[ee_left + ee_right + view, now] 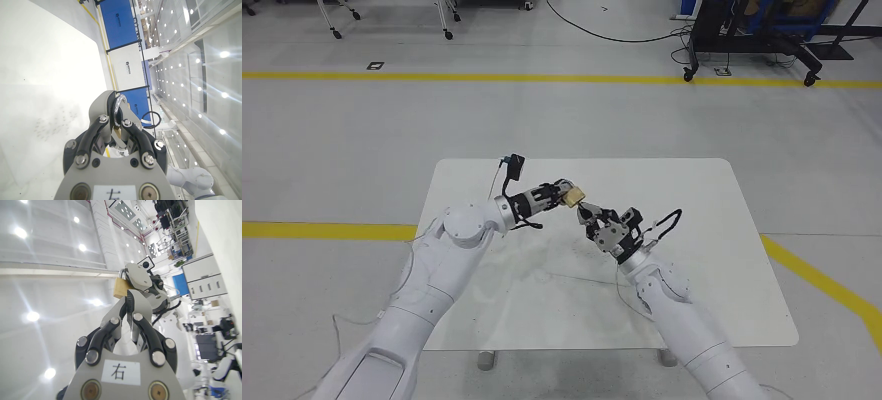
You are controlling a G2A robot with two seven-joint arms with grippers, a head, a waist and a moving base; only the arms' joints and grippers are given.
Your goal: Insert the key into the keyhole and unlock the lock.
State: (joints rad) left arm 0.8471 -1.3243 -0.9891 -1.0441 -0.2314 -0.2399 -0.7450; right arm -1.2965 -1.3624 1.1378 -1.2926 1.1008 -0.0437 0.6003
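Grey workshop floor with a yellow floor line (542,77) lies beyond the padlock, and a white table (692,280) spreads beneath it.

Left of the padlock, the left arm stretches in over the table. The left gripper (562,193) meets the padlock at its tip, jaws pinching it.

The brass padlock (573,196) is held clear of the table, above its middle part. In the left wrist view its steel shackle (118,103) curves up between the two grey fingers (100,109), and a strip of the brass body (117,132) shows lower down in the gap. The shackle looks seated in the body, though the fingers cover the joint, so I cannot be sure.

Just right of the padlock, on the robot's side of it, is the right gripper (126,298). Its tip points at the lower face of the brass body and is close to touching it. Its jaws are pressed together, the black pads (130,306) almost meeting. Whether the key sits between them I cannot tell, as the pads hide the gap.
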